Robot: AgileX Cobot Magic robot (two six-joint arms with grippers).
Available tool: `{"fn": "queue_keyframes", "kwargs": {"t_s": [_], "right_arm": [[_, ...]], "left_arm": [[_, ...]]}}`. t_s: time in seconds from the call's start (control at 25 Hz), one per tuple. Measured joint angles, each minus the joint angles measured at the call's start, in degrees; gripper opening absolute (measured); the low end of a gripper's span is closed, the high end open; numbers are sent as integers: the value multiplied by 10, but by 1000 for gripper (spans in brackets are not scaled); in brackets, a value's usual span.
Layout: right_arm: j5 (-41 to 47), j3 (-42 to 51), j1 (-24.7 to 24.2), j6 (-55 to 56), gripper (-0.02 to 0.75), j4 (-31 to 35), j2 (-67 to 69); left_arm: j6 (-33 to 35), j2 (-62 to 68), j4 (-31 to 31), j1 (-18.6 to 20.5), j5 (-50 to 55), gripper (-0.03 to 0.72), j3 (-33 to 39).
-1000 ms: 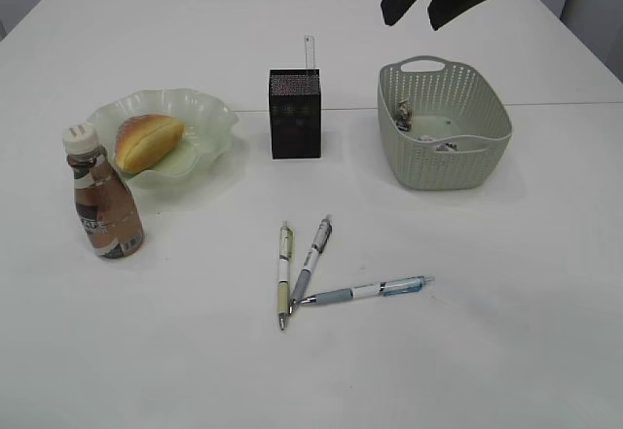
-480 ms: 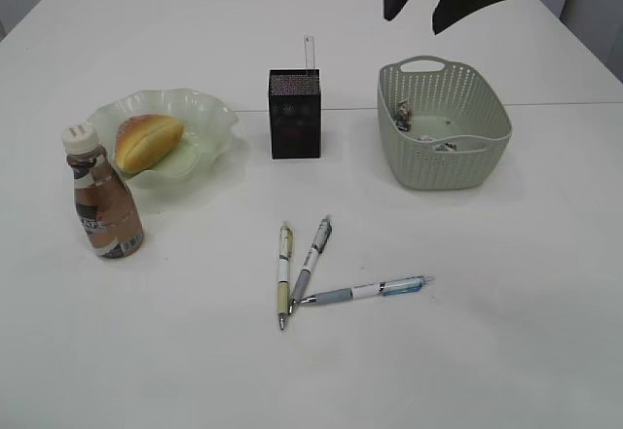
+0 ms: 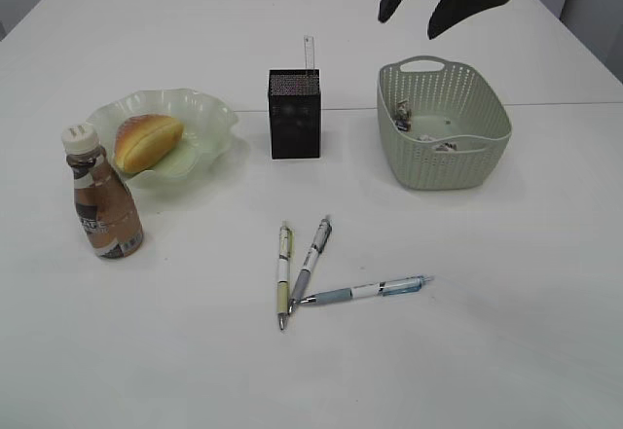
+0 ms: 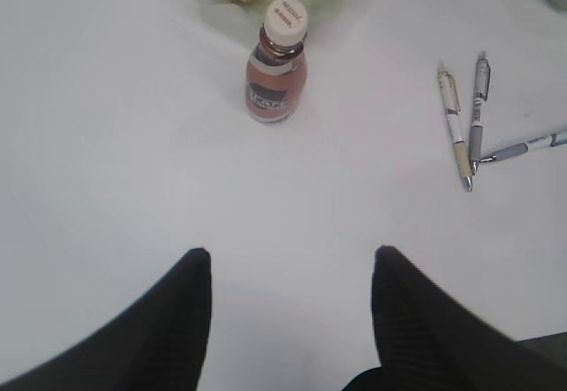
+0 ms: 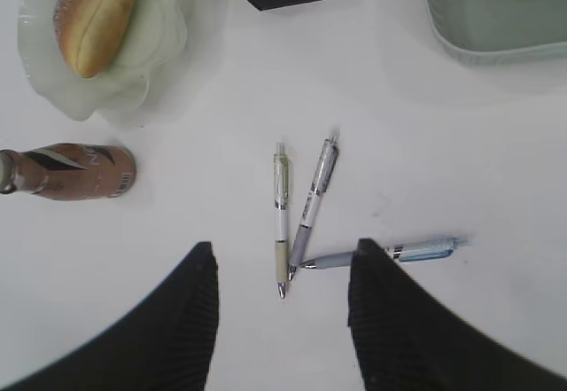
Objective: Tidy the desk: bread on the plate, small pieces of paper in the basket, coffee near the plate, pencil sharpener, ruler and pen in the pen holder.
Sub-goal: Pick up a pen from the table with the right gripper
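The bread [image 3: 148, 140] lies on the pale green plate [image 3: 209, 113], with the coffee [image 3: 105, 200] upright just in front of it. The clear ruler [image 3: 310, 52] sticks up out of the black pen holder [image 3: 295, 118]. Small pieces of paper [image 3: 404, 111] lie inside the basket [image 3: 443, 168]. Three pens lie loose on the table: a yellow-grip pen [image 3: 284, 273], a grey pen [image 3: 311, 254] and a blue pen [image 3: 365, 290]. My right gripper [image 3: 409, 23] hangs open and empty high above the table. My left gripper [image 4: 291, 253] is open and empty over bare table. The pencil sharpener is hidden.
The white table [image 3: 487, 351] stretches wide around the pens. A seam line [image 3: 574, 103] crosses the table behind the basket. In the right wrist view the three pens [image 5: 282, 222] lie fanned below the fingers, their tips nearly meeting.
My right gripper has shifted only slightly at the top of the exterior view. Nothing on the table has moved.
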Motion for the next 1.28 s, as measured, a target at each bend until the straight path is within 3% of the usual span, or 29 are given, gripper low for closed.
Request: {"fn": "queue_keyframes", "kwargs": {"t_s": [0.32,0.76,1.28], "right_arm": [[-1,0,67,62,382,-24,93],[-8,0,68,79,382,-12,226],[-45,0,68,79,382,-2,274]], "left_arm": [[8,0,0,0,0,416,0],[16,0,0,0,0,416,0],[16,0,0,0,0,416,0]]}}
